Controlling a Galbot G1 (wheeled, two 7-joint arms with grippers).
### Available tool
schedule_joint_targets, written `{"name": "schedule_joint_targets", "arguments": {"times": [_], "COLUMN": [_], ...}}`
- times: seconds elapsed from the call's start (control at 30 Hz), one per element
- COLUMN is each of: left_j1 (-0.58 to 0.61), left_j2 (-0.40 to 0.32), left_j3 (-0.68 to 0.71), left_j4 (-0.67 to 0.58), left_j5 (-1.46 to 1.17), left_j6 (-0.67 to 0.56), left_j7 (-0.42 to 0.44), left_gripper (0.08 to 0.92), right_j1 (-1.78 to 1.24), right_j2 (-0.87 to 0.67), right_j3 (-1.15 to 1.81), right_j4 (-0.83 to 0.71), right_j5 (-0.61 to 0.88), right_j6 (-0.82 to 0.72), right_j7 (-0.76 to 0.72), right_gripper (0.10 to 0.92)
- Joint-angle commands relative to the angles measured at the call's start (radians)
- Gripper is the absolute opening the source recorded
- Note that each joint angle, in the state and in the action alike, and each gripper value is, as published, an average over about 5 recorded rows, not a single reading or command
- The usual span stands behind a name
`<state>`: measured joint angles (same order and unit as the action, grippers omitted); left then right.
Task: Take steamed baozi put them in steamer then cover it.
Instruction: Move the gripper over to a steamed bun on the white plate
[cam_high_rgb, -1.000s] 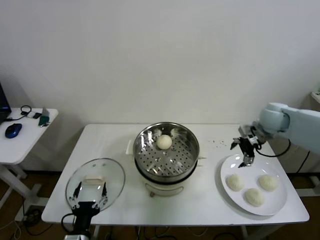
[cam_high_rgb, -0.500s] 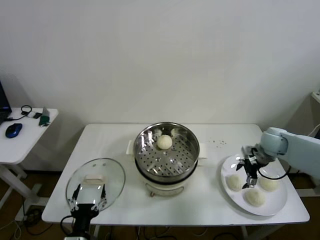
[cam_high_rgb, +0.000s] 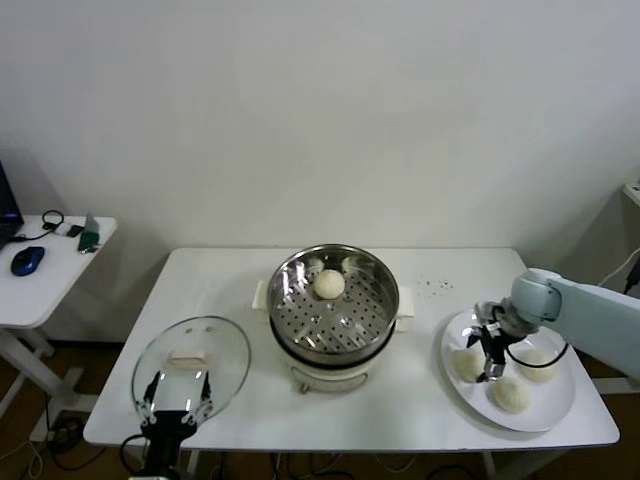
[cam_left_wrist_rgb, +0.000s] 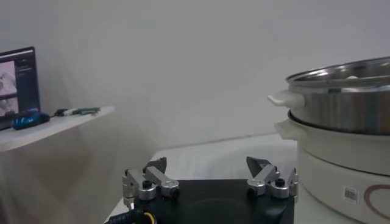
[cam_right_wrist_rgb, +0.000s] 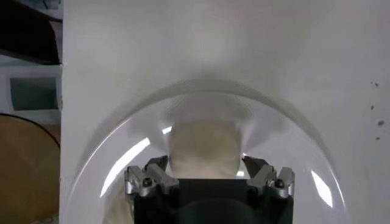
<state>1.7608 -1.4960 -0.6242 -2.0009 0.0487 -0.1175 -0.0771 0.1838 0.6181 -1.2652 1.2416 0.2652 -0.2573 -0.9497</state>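
You saw a shiny metal steamer (cam_high_rgb: 333, 300) with a perforated floor on a smooth cream plastic base (cam_high_rgb: 330, 377), a clear glass lid (cam_high_rgb: 190, 366), a glossy white plate (cam_high_rgb: 545, 405), and matt, smooth dough buns (cam_high_rgb: 510, 395).

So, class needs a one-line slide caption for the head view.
Right gripper lowers open fingers over a baozi on the plate; one bun sits in the steamer.
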Motion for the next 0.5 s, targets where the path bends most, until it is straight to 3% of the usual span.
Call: {"name": "schedule_joint_targets", "arguments": {"times": [0.03, 0.27, 0.5], "left_j1": [-0.001, -0.002, 0.001], "left_j2": [0.001, 0.003, 0.0], "left_j3": [0.0, 0.0, 0.002], "left_j4": [0.001, -0.001, -0.001], "left_j5": [0.001, 0.001, 0.001], "left_j6": [0.001, 0.002, 0.0], "left_j7": [0.0, 0.0, -0.001], "left_gripper": [0.823, 0.823, 0.823], "right_j1": [-0.031, -0.003, 0.146], "right_j2": [0.011, 0.001, -0.009], "right_j3": [0.029, 0.012, -0.081], "right_j4": [-0.021, -0.015, 0.011], "right_j5": [-0.003, 0.028, 0.153], "right_j6": [-0.001, -0.002, -0.017], "right_j7": [-0.009, -0.017, 0.005], "right_gripper": [0.813, 0.718, 0.688]}}
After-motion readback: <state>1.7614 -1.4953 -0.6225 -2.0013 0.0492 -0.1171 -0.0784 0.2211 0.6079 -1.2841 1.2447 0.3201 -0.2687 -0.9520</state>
